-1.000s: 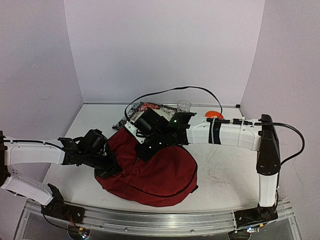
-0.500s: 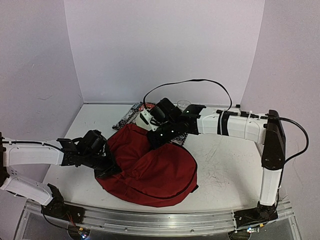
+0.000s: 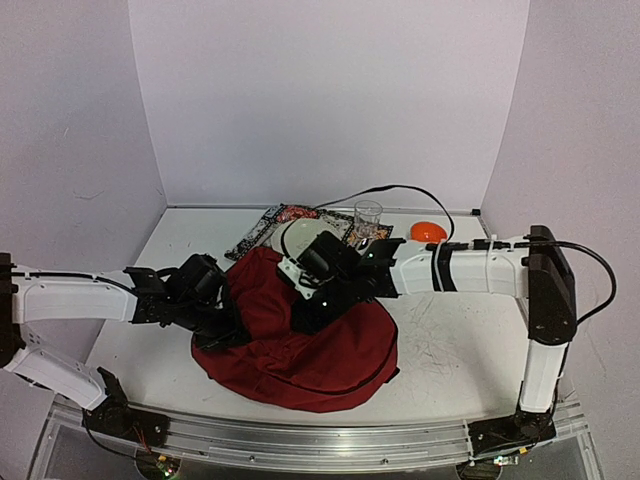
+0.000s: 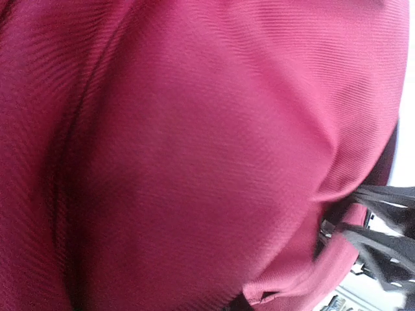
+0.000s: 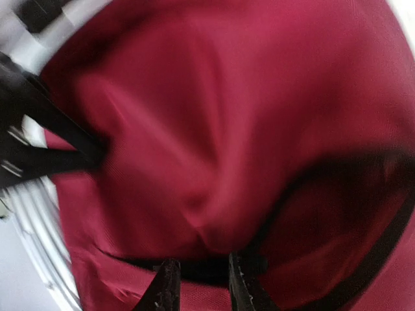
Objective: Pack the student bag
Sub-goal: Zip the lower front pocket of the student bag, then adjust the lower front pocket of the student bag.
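Top view: the student bag is lying slumped on the bench, around the middle of its width and closer to the near edge than to the far one. The left end effector is reaching in from the left edge and pressing against the bag's left flank. Its wrist view is showing mostly dark-red fabric, so how far it is open cannot be told. The right end effector is reaching across from the right and pointing down onto the bag's upper surface, near its far-left part. In the right wrist view its two fingers are standing a little apart, with their tips lying at the bag's black zipper band and red fabric showing in the gap between them. Behind the bag, along the far edge, a patterned flat item, a clear glass and an orange object are sitting apart from both end effectors.
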`<state>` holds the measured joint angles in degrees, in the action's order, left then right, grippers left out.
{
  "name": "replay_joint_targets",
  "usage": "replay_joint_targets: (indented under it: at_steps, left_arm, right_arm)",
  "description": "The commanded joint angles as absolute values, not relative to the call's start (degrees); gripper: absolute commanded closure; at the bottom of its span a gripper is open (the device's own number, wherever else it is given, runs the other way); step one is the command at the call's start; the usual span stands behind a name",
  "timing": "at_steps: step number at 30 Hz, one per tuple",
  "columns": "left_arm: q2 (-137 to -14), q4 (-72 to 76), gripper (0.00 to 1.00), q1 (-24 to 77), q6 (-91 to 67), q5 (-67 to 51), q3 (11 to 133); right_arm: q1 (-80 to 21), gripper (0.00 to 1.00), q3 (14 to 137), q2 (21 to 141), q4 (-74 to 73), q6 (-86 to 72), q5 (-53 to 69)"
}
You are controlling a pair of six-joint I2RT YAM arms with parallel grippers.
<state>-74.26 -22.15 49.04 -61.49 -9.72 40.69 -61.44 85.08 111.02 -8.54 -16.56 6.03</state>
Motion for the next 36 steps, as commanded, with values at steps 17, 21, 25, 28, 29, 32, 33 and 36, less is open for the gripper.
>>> replay_joint_targets:
  at_steps: [17, 21, 25, 28, 29, 32, 33, 36]
  left_arm:
    - [-77.9, -21.5, 0.68, 59.0, -49.6, -2.7, 56.5]
    - [-78.0, -21.5, 0.69, 59.2, -49.2, -2.0, 55.6]
    - [-79.5, -21.4, 0.69, 59.7, -48.3, -2.4, 55.3]
    - [-81.0, -21.4, 0.68, 61.1, -46.7, -2.0, 56.2]
    - [-81.6, -21.3, 0.68, 61.6, -46.2, -1.8, 56.5]
    - [-83.7, -21.2, 0.68, 63.2, -44.4, -1.5, 57.5]
    - [-84.4, -21.1, 0.68, 63.6, -43.9, -1.5, 57.7]
    - [-86.6, -21.1, 0.68, 65.4, -43.2, -0.7, 58.0]
  right_arm:
    - [-62.5, 0.59, 75.0, 100.2, -3.9, -25.7, 2.9]
    - [-60.1, 0.57, 73.8, 98.9, -4.0, -29.0, 4.2]
    - [-59.0, 0.57, 73.4, 98.6, -4.0, -29.3, 5.5]
    - [-58.5, 0.56, 74.0, 99.1, -4.0, -29.8, 7.0]
    - [-58.3, 0.56, 74.4, 99.6, -4.1, -29.8, 7.7]
    - [-58.1, 0.55, 75.3, 101.5, -4.3, -29.9, 9.3]
    - [-58.0, 0.55, 75.3, 101.8, -4.3, -30.1, 9.9]
    - [-58.0, 0.55, 75.1, 102.7, -4.3, -30.3, 11.4]
